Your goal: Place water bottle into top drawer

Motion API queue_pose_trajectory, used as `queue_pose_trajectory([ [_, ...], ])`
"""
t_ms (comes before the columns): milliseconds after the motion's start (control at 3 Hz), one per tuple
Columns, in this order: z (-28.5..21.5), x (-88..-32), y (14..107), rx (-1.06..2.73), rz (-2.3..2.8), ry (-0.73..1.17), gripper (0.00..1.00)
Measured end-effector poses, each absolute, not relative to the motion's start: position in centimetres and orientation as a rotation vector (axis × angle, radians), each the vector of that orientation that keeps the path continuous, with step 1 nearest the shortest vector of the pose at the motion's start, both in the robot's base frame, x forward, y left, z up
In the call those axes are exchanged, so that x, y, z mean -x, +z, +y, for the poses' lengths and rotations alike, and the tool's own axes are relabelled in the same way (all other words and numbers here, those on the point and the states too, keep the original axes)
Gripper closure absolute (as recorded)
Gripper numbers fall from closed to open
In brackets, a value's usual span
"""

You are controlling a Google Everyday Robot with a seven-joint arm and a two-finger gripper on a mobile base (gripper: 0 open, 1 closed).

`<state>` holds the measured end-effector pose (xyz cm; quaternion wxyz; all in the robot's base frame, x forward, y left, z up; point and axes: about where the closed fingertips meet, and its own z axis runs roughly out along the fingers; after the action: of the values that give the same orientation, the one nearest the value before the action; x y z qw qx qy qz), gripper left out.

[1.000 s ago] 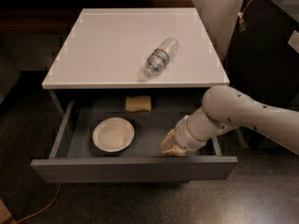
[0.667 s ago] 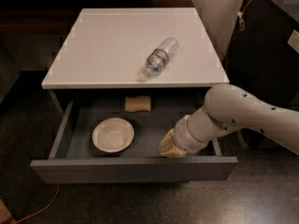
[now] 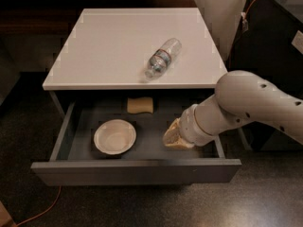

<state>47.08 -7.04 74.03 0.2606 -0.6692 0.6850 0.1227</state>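
The water bottle [image 3: 162, 58] is clear with a blue-and-white label. It lies on its side on the white cabinet top [image 3: 104, 46], right of centre. The top drawer [image 3: 137, 170] is pulled out, its dark grey front facing the camera. My gripper [image 3: 176, 137] is at the end of the white arm, down inside the right part of the drawer, well below and in front of the bottle.
A white bowl [image 3: 114, 136] sits in the drawer's left half. A yellow sponge [image 3: 140, 105] lies at the drawer's back. A dark cabinet [image 3: 279, 46] stands to the right. An orange cable [image 3: 42, 209] runs on the floor at lower left.
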Motion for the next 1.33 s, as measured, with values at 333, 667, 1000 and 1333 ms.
queue_pose_trajectory([
  [333,-7.5,-48.4,76.5,1.824,1.808,0.254,1.00],
  [667,-7.7,-50.0,79.5,1.857,1.732,0.184,0.82],
  [1000,-8.1,-51.7,83.2,1.906,1.657,0.116,0.52],
  [1333,-8.6,-53.3,85.7,1.958,1.610,0.067,0.27],
])
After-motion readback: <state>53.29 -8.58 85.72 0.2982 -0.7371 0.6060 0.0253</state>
